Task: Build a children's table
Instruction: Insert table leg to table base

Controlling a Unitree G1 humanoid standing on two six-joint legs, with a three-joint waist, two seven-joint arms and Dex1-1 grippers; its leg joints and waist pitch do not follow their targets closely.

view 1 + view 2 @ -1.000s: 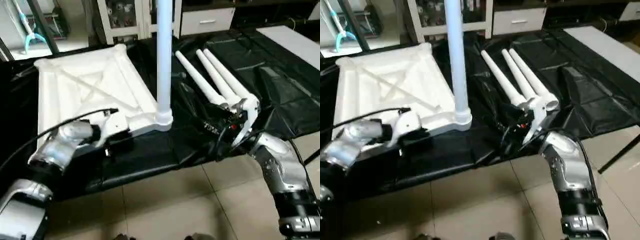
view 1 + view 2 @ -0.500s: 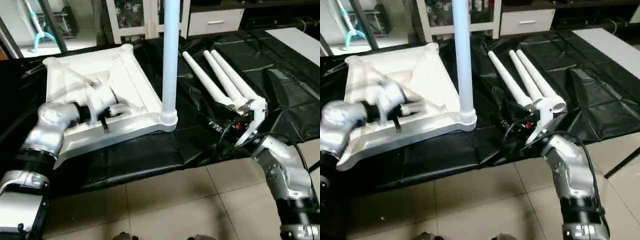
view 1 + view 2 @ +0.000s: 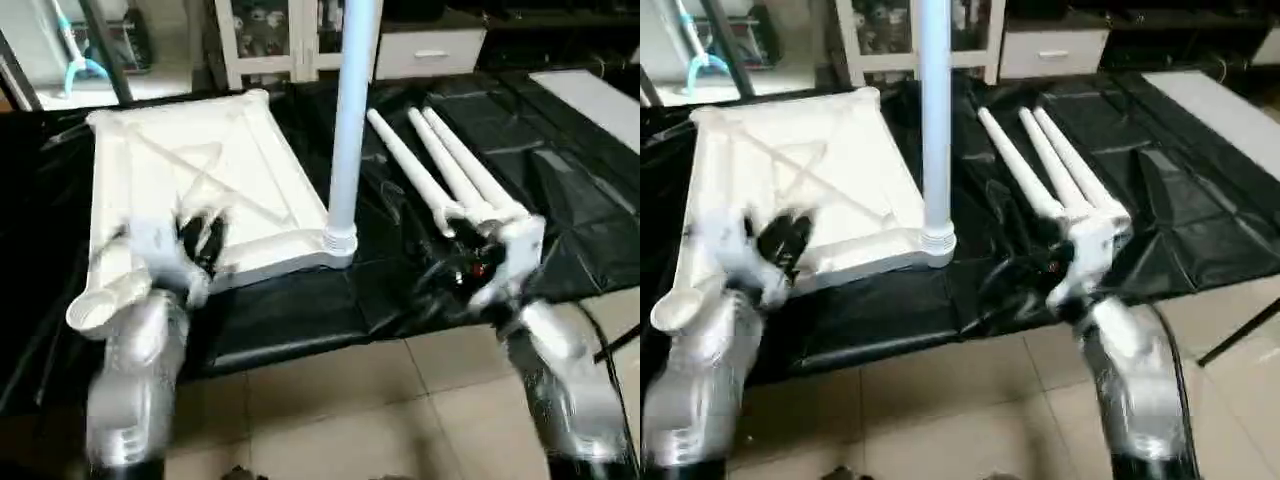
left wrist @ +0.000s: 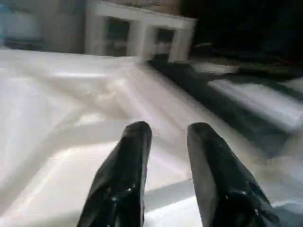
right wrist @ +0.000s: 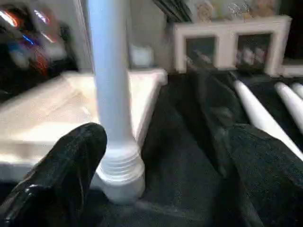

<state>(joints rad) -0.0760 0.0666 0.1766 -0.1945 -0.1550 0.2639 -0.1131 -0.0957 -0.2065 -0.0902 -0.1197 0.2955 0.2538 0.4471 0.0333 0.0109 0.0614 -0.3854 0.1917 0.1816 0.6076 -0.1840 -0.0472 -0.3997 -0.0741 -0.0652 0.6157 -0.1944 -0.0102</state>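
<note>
The white tabletop lies upside down on the black sheet, its X ribs facing up. One white leg stands upright in its near right corner socket. Three more legs lie side by side to the right. My left gripper hovers over the tabletop's near edge. In the left wrist view, that gripper is open, with a narrow, empty gap between its fingers. My right gripper is wide open near the ends of the lying legs, facing the upright leg's base and apart from it.
A black sheet covers the work area, and tiled floor runs along its near edge. A white cabinet stands at the back. A white board lies at the far right.
My left gripper's fingers have parted, and the arm has risen above the tabletop's near edge. The right arm has hardly moved. The head view has shifted.
</note>
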